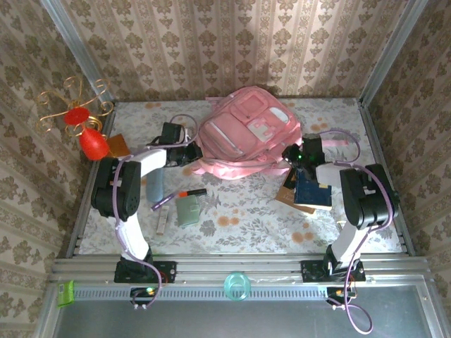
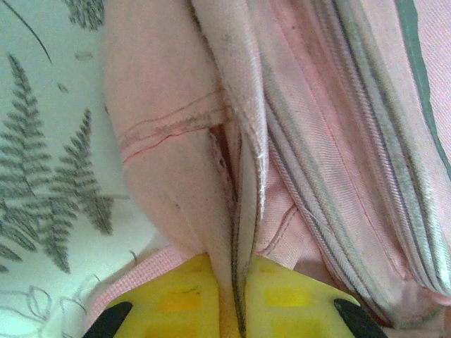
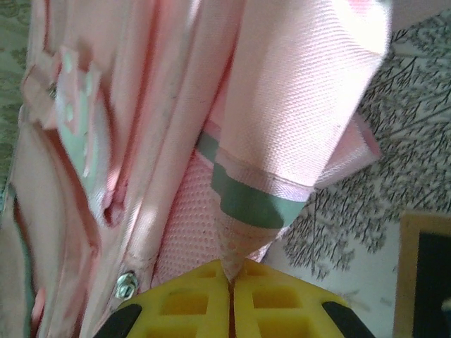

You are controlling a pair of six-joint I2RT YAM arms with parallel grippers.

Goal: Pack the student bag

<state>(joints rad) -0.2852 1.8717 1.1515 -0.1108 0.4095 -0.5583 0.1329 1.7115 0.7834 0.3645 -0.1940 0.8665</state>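
At the far middle of the table [image 1: 239, 218] lies the large soft pink fabric student bag [image 1: 243, 130], left gripper [image 2: 236, 289] and right gripper [image 3: 230, 296] each clenched on its fabric. Both pinches are best drawn evenly apart so the opening spreads.

Overhead view bright and even, soft shadows, wrist views washed out, strong glare on student bag [image 3: 317, 84] fabric, close foreground slightly soft, mild blur.

Bare tablecloth [image 1: 243, 229] front centre, books [image 1: 311, 190] at right, student bag [image 1: 246, 130] behind
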